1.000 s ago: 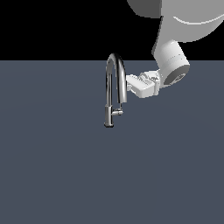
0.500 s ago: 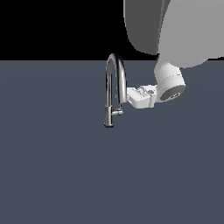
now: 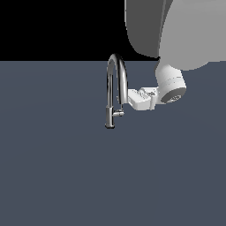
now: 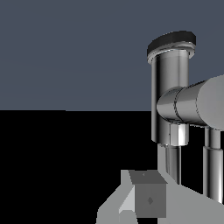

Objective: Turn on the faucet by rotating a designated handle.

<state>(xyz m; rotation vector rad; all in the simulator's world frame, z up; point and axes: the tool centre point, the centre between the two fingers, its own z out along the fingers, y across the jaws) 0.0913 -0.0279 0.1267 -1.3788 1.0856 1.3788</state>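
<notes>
Lower now, fingers [image 3: 125, 99] near faucet [image 3: 110, 88] over grey floor [image 3: 66, 167]

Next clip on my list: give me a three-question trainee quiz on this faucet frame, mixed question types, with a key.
1. True or false: in the exterior view, the pincer is on the exterior view's right of the faucet.
2. Multiple choice: the handle sticks out from the faucet's A) arch top B) lower stem C) spout tip.
3. Short answer: is the pincer lower than the handle in the exterior view?

Key: 1 true. 2 B. 3 No, it sits slightly higher, beside the spout's downward end.
</notes>
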